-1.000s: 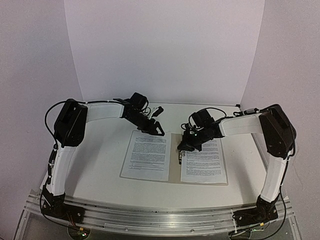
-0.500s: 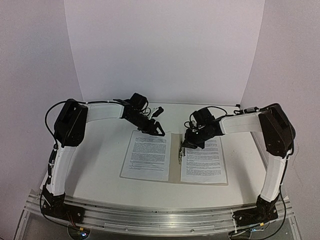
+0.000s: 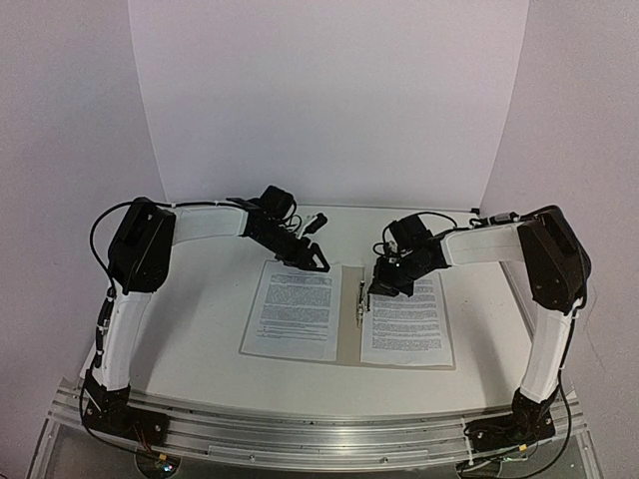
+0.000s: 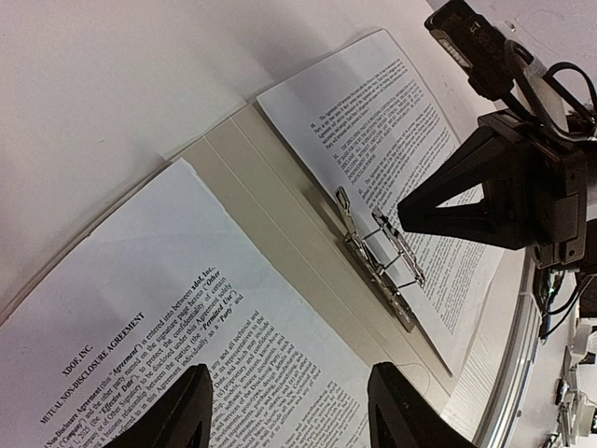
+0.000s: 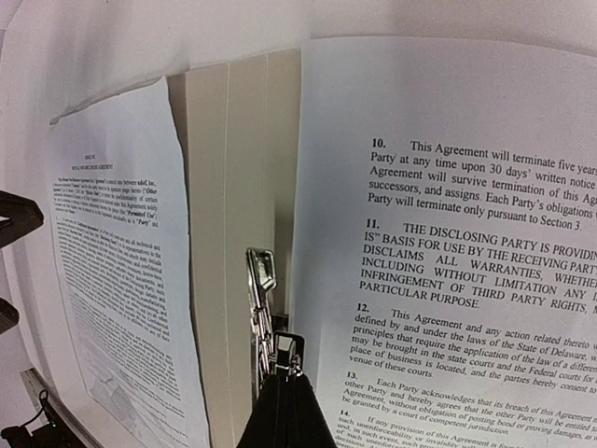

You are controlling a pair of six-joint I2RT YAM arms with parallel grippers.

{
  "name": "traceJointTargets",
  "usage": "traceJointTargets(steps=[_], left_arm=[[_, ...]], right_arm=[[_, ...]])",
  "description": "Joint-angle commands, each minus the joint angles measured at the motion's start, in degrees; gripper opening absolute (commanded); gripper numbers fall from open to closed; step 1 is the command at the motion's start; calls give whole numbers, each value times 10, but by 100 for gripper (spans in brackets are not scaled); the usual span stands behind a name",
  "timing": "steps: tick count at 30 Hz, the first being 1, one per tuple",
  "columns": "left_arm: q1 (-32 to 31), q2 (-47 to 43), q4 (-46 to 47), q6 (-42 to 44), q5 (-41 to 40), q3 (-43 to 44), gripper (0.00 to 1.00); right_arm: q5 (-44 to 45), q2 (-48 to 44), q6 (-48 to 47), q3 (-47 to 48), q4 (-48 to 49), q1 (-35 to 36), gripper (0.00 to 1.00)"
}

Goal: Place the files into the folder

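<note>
You had both sheets (image 3: 407, 324) lying in the open folder (image 3: 347, 334). Your right jaws, pinched shut, sat at the clip (image 5: 262, 280); your left jaws hung half open, empty. The next move likely called for working the clip.

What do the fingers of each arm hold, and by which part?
Right fingers: shut on the raised end of the metal clip in the folder. Left fingers: open, holding nothing.

Probably robotics lab bench: plain white backdrop (image 3: 329, 100), aluminium mounting rail (image 3: 319, 431), white table (image 3: 200, 329).
</note>
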Motion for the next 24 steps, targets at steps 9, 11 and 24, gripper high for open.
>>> traceJointTargets(steps=[9,11,24], left_arm=[[-3,-12,8,10,9,8,57],[-3,-13,9,10,8,8,57],[-3,-14,9,11,7,8,57]], right_arm=[[-23,2,-19,18,-6,2,0],[-27,3,-15,8,-6,5,0],[-32,-18,1,-45,-6,18,0]])
